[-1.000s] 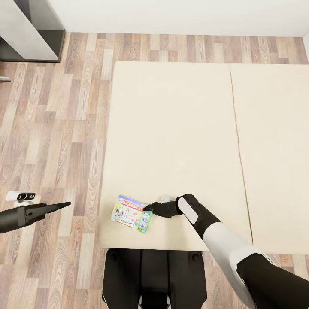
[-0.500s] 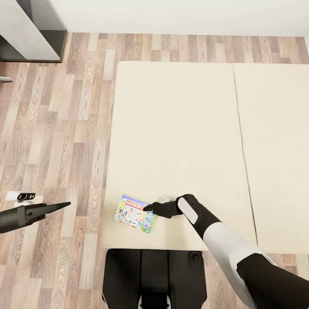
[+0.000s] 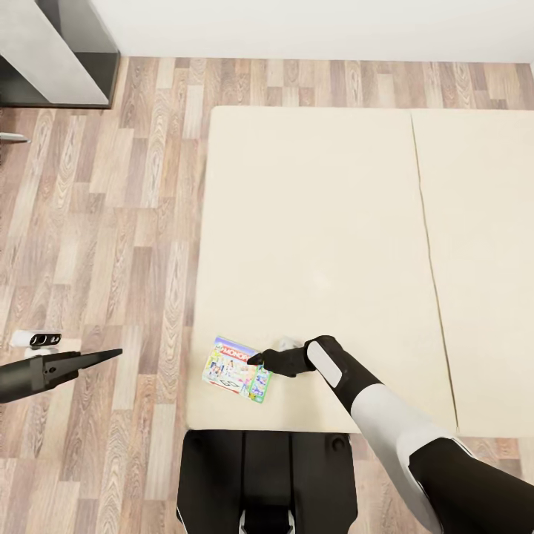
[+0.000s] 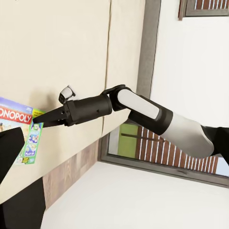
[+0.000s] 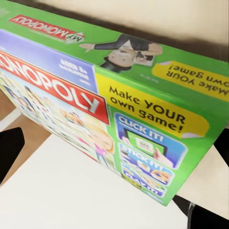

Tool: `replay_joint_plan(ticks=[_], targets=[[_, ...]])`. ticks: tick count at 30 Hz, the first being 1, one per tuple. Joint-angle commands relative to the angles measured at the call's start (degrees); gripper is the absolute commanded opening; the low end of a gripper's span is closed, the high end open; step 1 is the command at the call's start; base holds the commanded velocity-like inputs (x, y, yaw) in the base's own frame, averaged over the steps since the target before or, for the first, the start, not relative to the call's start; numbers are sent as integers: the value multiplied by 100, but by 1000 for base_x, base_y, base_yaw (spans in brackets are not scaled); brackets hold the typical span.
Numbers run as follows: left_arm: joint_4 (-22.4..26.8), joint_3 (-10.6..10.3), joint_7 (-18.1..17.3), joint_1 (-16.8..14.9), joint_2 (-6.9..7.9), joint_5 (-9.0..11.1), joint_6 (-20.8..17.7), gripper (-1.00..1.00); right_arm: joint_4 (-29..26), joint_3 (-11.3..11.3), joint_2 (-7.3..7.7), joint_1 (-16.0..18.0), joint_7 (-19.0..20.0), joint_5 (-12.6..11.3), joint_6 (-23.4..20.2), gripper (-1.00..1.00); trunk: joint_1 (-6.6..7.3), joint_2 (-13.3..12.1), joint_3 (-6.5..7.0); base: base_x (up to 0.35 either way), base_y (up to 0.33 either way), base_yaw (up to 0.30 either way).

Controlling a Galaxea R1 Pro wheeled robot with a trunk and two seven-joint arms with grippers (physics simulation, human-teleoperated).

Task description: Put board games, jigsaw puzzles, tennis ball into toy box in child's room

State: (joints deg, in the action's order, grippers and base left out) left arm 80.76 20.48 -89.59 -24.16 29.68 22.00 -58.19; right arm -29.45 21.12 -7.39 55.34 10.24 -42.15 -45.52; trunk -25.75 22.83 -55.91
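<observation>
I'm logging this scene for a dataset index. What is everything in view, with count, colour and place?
Monopoly board game: one, white with green edge, near corner of the bed, at the right hand's tips.
Bed: one, beige mattress in two parts, centre and right.
Floor: wood planks, left of and beyond the bed.
Grey furniture: one, far left corner.
Windows: two, dark-framed, in the left wrist view.
Left hand: black, over the floor.
Right hand: black, against the game's edge; grip unclear.

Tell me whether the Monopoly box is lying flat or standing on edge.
Lying flat. The Monopoly box shows its printed face over the bed, with the right hand at its edge.
</observation>
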Motion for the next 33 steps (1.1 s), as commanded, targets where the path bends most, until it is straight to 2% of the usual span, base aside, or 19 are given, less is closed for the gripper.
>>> replay_joint_plan(ticks=[1, 16, 32, 33], targets=[[0, -1, -23, -1, 2, -3, -61, 100, 1, 6, 0, 3, 40, 40, -8, 100, -4, 9, -6, 0, 153, 0], [1, -1, -23, -1, 2, -3, -61, 100, 1, 6, 1, 3, 48, 40, -7, 100, -4, 9, -6, 0, 128, 0], [1, -1, -23, -1, 2, -3, -61, 100, 1, 6, 0, 3, 64, 40, -6, 100, -4, 9, -6, 0, 35, 0], [-32, 6, -5, -1, -31, -36, -89, 100, 34, -27, -33, 27, 66, 52, 28, 100, -4, 9, -6, 0, 0, 0]])
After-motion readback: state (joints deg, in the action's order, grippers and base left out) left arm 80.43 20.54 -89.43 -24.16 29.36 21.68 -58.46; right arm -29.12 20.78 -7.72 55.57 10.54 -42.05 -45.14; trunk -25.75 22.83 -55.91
